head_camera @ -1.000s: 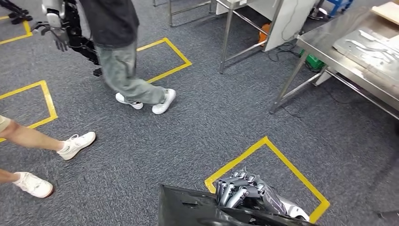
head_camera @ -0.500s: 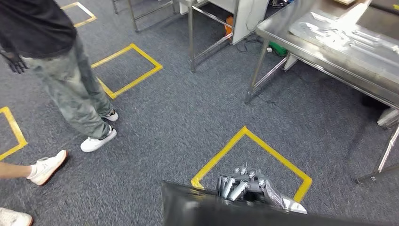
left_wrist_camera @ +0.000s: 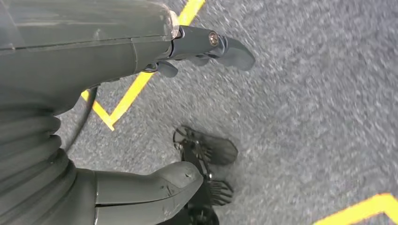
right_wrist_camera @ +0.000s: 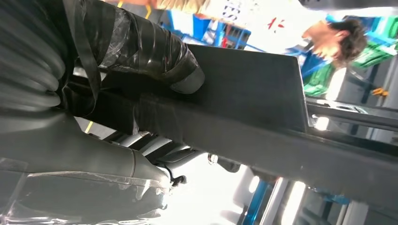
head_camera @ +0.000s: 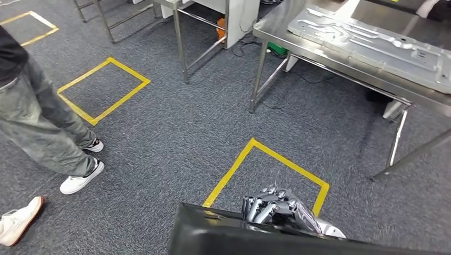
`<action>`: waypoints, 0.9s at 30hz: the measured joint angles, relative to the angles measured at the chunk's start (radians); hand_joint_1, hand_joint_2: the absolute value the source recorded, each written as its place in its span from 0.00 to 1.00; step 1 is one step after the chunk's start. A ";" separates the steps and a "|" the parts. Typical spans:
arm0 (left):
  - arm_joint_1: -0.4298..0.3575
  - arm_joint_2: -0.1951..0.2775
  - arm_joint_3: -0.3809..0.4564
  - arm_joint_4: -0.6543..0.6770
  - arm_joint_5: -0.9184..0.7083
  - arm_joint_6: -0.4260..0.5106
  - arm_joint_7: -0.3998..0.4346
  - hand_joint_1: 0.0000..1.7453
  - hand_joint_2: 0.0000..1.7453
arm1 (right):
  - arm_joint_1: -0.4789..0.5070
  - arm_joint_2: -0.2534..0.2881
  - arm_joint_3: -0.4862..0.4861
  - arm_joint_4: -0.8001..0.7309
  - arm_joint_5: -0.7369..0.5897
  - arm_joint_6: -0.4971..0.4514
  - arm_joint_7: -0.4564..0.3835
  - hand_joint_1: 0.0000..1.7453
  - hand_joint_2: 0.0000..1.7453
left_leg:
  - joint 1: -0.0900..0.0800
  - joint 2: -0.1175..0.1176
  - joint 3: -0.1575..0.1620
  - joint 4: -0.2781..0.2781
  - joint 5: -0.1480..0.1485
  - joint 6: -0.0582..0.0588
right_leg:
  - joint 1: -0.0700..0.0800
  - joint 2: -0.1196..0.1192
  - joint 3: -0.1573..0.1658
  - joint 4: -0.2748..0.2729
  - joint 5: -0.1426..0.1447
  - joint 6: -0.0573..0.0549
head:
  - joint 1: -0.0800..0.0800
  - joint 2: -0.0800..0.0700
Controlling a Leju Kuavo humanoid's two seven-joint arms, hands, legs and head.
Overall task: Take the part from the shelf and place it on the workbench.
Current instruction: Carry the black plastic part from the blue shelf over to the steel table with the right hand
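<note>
The dark flat part is gripped by the right hand (fingers curled over its edge), while the left hand is held wide apart, empty, with the tabletop well ahead of the right hand.

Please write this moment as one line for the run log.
phase: carrying | right hand: grips flat black part | left hand: holds nothing | steel workbench: ahead right, not reached | person's legs: left
</note>
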 joint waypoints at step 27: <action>0.004 -0.019 -0.001 0.000 -0.036 0.005 -0.007 0.00 1.00 | -0.030 -0.013 0.040 0.008 -0.016 -0.015 0.030 1.00 1.00 | -0.001 -0.051 -0.008 0.006 0.004 -0.017 | -0.007 0.088 0.059 -0.121 0.071 -0.010 | -0.001 0.000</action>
